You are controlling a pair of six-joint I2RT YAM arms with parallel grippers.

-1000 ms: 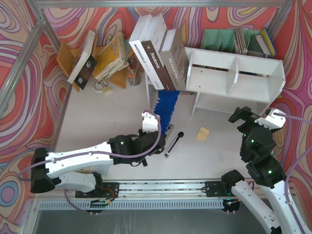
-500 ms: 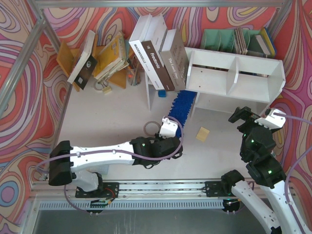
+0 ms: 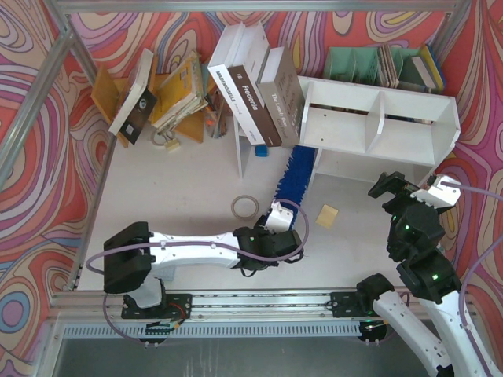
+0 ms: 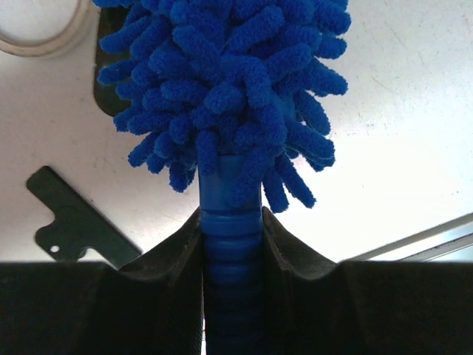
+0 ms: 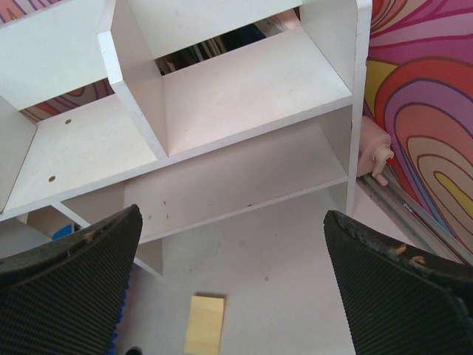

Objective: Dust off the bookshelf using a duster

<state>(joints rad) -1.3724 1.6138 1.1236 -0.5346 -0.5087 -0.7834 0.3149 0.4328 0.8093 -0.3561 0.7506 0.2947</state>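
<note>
Left gripper (image 4: 231, 225) clamped tight on the handle of my long, bright blue fluffy microfiber duster (image 3: 296, 171). Its tip is at the large white board bookshelf's (image 3: 346, 129) lower left corner, contact unclear. Right gripper (image 5: 233, 260) is wide open and empty. I'd say the compartments are all left to dust.

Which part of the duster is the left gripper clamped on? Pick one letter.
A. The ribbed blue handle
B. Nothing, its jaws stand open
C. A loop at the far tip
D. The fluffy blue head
A: in the left wrist view the left gripper is shut on the duster at its ribbed blue handle, just below the fluffy head.
</note>
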